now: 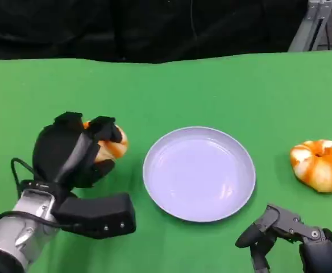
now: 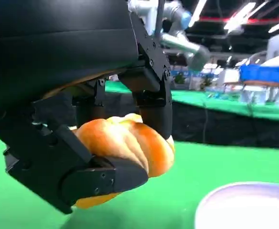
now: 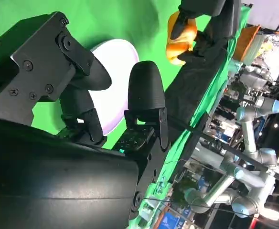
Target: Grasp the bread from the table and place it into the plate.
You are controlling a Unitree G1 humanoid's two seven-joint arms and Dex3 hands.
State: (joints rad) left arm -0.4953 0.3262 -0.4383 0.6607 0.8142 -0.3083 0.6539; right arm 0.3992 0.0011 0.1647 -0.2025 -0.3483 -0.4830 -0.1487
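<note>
Left hand [image 1: 75, 149] grips bread [image 1: 110, 143] above green table [image 1: 223, 85]; right hand [image 1: 291, 233] seemingly empty, fingers apart.

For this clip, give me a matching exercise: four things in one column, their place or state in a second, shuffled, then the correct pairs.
Things:
1. left hand
2. right hand
3. plate
4. second bread

Place or state:
A. lies on the green table, to the right of the plate in the head view
B. grips the bread
C. holds nothing, fingers apart
D. nothing on it, between the two breads

Pairs: 1-B, 2-C, 3-D, 4-A
</note>
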